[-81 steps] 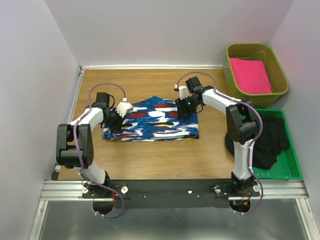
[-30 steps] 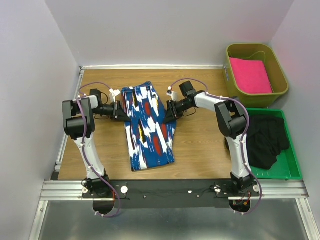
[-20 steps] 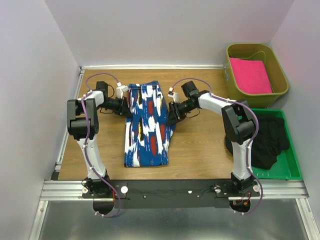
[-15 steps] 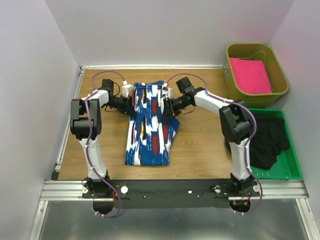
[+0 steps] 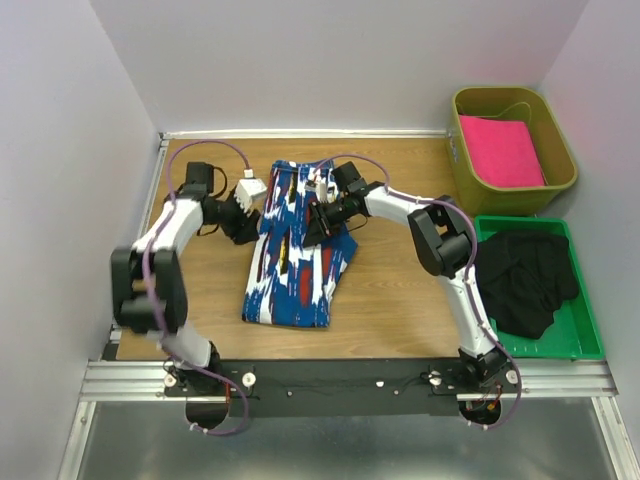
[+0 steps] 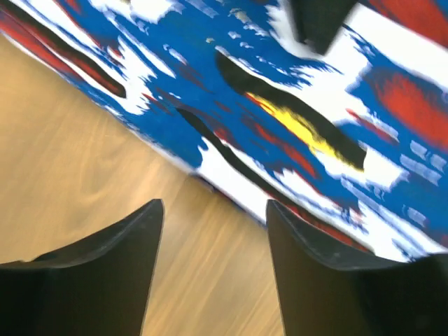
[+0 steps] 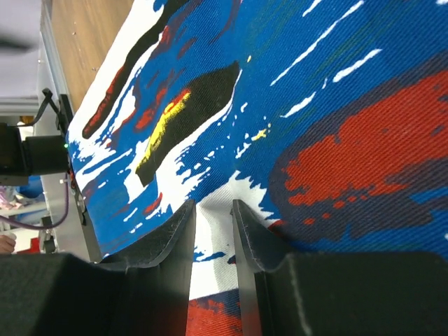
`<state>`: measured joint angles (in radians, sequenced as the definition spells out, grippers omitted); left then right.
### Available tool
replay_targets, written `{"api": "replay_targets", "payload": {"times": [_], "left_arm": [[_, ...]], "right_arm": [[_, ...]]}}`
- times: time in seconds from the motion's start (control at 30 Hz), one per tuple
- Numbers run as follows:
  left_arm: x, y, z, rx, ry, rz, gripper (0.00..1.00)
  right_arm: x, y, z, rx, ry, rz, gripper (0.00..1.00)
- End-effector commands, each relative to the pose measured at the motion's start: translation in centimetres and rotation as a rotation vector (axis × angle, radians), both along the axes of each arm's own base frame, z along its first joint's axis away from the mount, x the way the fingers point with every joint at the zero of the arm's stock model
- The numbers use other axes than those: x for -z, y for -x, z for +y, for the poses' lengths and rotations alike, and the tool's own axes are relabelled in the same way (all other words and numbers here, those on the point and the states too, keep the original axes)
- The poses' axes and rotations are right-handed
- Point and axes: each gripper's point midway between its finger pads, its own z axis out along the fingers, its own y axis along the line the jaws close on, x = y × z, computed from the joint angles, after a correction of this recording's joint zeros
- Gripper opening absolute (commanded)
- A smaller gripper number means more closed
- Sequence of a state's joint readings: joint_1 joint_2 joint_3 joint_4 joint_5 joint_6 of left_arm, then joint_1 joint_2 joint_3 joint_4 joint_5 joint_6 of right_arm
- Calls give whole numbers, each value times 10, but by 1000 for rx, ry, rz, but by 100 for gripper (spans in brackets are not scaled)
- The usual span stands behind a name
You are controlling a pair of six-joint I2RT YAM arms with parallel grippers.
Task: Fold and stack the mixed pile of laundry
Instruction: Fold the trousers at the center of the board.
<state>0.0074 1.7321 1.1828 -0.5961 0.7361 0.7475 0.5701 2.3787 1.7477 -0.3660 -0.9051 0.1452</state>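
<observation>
The long blue cloth with white, red and black blotches lies lengthwise on the wooden table, its upper part bunched. My right gripper rests on that upper part, shut on a pinch of the blue cloth; in the right wrist view the gripper has white fabric pressed between its fingers. My left gripper is open just left of the cloth's edge. In the left wrist view the gripper is over bare wood with the cloth beyond. The black garment lies crumpled at the right.
A green tray at the right holds the black garment. An olive bin at the back right holds a folded pink cloth. White walls close the table on the left and back.
The cloth was swung from crosswise to lengthwise. My left gripper has let go of its left edge and drawn back. My right gripper has moved left over the cloth, bunching its top.
</observation>
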Motion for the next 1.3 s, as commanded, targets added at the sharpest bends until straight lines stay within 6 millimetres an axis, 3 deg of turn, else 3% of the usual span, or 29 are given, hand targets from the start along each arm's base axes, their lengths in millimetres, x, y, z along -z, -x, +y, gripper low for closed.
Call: {"api": "replay_targets", "payload": {"times": [0.0,0.03,0.07,0.13,0.17,0.23,0.27,0.4,0.63,0.73,0.87,0.97,1.0,1.07,1.1,1.17,1.2,1.27], "left_arm": [[-16,62,16,239,-353,-338,73],[-35,75,0,294,-378,-451,73],[-18,96,-6,336,-397,-445,74],[-27,110,-14,347,-442,-537,77],[-16,131,-35,435,-438,-542,77],[-9,144,-46,439,-459,-543,77],[2,163,-61,515,-452,-533,77],[26,203,-87,613,-463,-494,77],[54,241,-103,772,-520,-441,75],[62,249,-102,803,-580,-436,75],[74,235,-94,696,-651,-450,63],[58,221,-98,610,-644,-524,38],[43,218,-109,600,-604,-548,21],[24,220,-114,600,-570,-547,3],[6,224,-129,629,-508,-541,0],[-11,234,-133,665,-470,-513,0],[-36,233,-146,666,-411,-537,0],[-54,250,-151,737,-358,-494,0]], "right_arm": [[81,6,-26,62,199,42,36],[83,6,-27,63,207,45,37],[84,7,-28,63,213,47,36],[88,7,-30,67,227,49,36],[89,7,-31,68,232,51,36],[90,7,-32,66,234,55,36],[90,7,-32,67,238,56,36],[91,9,-32,61,243,62,36],[95,13,-37,49,256,65,36],[96,14,-37,45,259,68,36],[96,14,-38,39,261,62,36],[99,16,-40,38,273,62,36],[100,17,-41,37,276,65,36],[105,28,-45,17,292,77,36],[105,34,-46,7,296,75,36],[98,48,-43,-28,302,45,36],[102,63,-47,-52,320,55,36],[94,84,-41,-119,323,24,36]]}}
